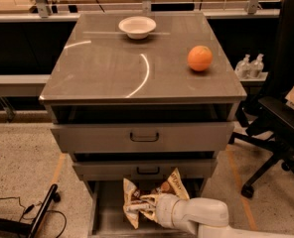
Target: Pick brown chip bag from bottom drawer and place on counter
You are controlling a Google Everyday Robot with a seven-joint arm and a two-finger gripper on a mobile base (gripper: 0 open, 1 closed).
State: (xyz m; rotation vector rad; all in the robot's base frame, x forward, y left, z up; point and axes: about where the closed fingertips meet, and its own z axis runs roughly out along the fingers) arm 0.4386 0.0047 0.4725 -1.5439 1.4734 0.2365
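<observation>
The brown chip bag (175, 184) stands crumpled in the open bottom drawer (105, 215), pinched in its middle, with its ends flaring to the left and to the upper right. My gripper (148, 206) reaches into the drawer from the lower right on a white arm (199, 216). It is shut on the bag's middle, and the fingers show across the bag's front. The counter (112, 68) is the glossy grey-brown top of the cabinet, above the gripper.
An orange (200, 58) sits at the counter's right and a white bowl (137, 27) at its back. The two upper drawers (144, 137) stand slightly open above the bag. A black office chair (281, 118) is at the right. Cables and a black bar (37, 217) lie on the floor at the left.
</observation>
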